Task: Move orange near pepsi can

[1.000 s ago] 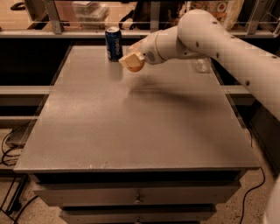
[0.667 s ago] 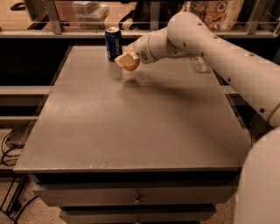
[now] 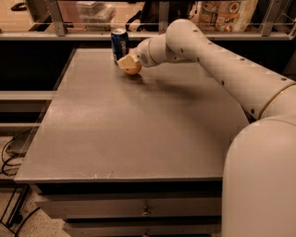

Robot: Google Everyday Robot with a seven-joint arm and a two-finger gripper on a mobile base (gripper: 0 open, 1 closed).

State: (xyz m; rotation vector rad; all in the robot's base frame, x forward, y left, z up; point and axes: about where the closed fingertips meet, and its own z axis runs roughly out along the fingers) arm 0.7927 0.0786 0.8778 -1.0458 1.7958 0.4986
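Note:
The pepsi can (image 3: 120, 44), dark blue with white lettering, stands upright near the far left of the grey table (image 3: 138, 125). My gripper (image 3: 129, 62) reaches in from the right on the long white arm and is opening to release the orange (image 3: 132, 69). The orange sits low at the table surface, just to the right of the can and slightly in front of it. The fingers cover its upper part, so only its lower half shows.
A shelf rail with metal posts (image 3: 55, 18) runs behind the table. A printed bag (image 3: 226, 14) stands at the back right. Cables (image 3: 11, 152) lie on the floor at the left. Drawers (image 3: 143, 208) sit under the table's front edge.
My gripper has carried the orange left and downward, closer to the pepsi can and down to the table surface.

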